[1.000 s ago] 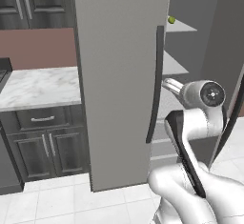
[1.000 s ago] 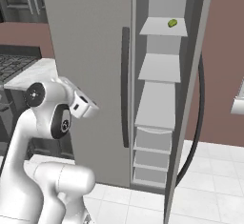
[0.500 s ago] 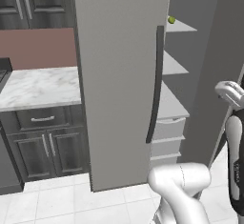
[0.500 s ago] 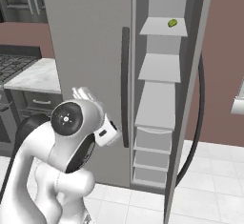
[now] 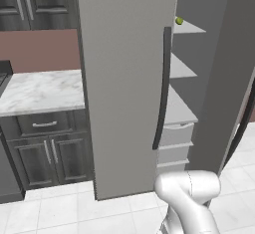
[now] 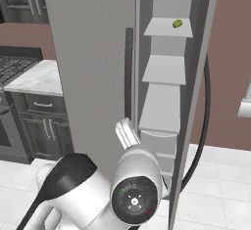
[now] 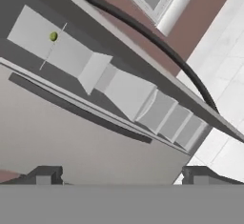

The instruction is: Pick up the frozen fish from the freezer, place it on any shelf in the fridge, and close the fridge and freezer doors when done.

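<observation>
The freezer (image 5: 182, 68) stands open, its plain grey shelves (image 6: 164, 70) and lower drawers (image 5: 174, 136) in sight. One small green thing (image 6: 177, 23) lies on the upper shelf, seen too in the hand view (image 7: 53, 36). The frozen fish is hidden. The freezer door (image 6: 196, 102) hangs open at the right, edge-on, with its curved dark handle (image 6: 206, 106). The wide fridge door (image 5: 124, 78) is shut, its long dark handle (image 5: 162, 88) next to the freezer opening. My gripper (image 7: 124, 178) is open, well back from the freezer, with nothing between its fingertips (image 7: 45, 174).
A marble counter (image 5: 40, 91) over dark cabinets (image 5: 45, 153) lies left of the fridge, with a stove (image 6: 14, 67) beyond it. A white window frame (image 6: 245, 102) is on the brown wall at the right. White floor tiles (image 5: 60, 213) lie in front.
My arm has swung down and to the right, its upper part leaving the left base view and coming close to the right base camera. Doors and shelves have not moved.
</observation>
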